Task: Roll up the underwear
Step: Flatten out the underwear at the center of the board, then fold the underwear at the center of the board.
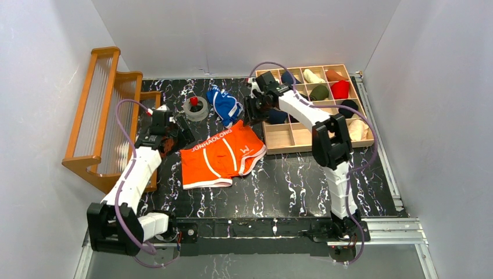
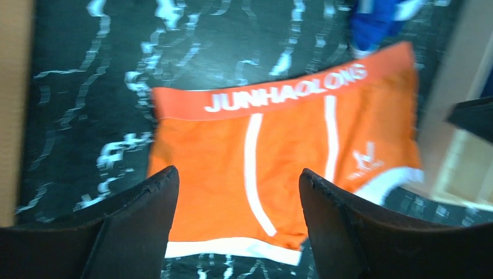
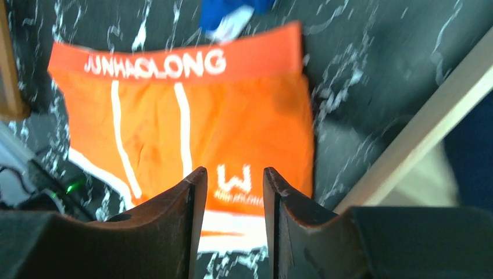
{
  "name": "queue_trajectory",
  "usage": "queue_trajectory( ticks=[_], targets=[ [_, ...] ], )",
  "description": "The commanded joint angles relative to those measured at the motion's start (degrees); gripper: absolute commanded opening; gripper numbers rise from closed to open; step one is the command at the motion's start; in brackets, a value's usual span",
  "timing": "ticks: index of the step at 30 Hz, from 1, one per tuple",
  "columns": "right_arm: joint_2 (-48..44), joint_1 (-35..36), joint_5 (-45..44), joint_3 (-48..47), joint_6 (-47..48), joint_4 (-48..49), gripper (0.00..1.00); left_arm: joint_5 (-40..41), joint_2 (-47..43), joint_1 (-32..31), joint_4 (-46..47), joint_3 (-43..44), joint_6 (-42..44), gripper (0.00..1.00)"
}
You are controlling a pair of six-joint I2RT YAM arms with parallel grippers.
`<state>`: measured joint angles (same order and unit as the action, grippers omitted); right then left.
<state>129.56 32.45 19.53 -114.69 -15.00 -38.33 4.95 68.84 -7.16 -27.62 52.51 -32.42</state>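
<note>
The orange underwear (image 1: 224, 156) lies spread flat on the black marbled table, its lettered waistband toward the back. The blue underwear (image 1: 224, 104) sits bunched just behind it. My left gripper (image 1: 181, 136) hovers off the orange pair's back-left corner. In the left wrist view the left gripper (image 2: 238, 174) is wide open above the orange fabric (image 2: 279, 157), with nothing between its fingers. My right gripper (image 1: 252, 114) hangs by the back-right corner. In the right wrist view the right gripper (image 3: 234, 171) is partly open over the leg hem (image 3: 232, 224) and holds nothing.
A wooden compartment box (image 1: 293, 136) with several rolled garments stands at the back right, close to the right arm. A wooden rack (image 1: 104, 116) leans at the left. A tape roll (image 1: 197, 108) with a red piece sits beside the blue underwear.
</note>
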Motion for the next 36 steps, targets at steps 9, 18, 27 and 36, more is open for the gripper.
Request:
queue_trajectory(
  ticks=[9,18,27,36],
  targets=[
    [-12.1,5.1,3.6,20.4,-3.5,5.0,0.41,-21.4,-3.5,0.0,18.7,-18.6,-10.5,0.73],
    [-9.0,6.4,-1.1,24.1,-2.7,3.8,0.41,-2.7,3.0,0.0,9.3,-15.5,-9.7,0.74],
    [-9.8,9.4,-3.9,30.4,-4.1,3.5,0.41,5.5,3.5,0.0,1.1,-14.9,-10.7,0.74],
    [-20.8,13.5,-2.8,46.3,-14.3,7.9,0.39,11.2,3.6,0.3,-4.9,-10.2,-8.9,0.74]
  ],
)
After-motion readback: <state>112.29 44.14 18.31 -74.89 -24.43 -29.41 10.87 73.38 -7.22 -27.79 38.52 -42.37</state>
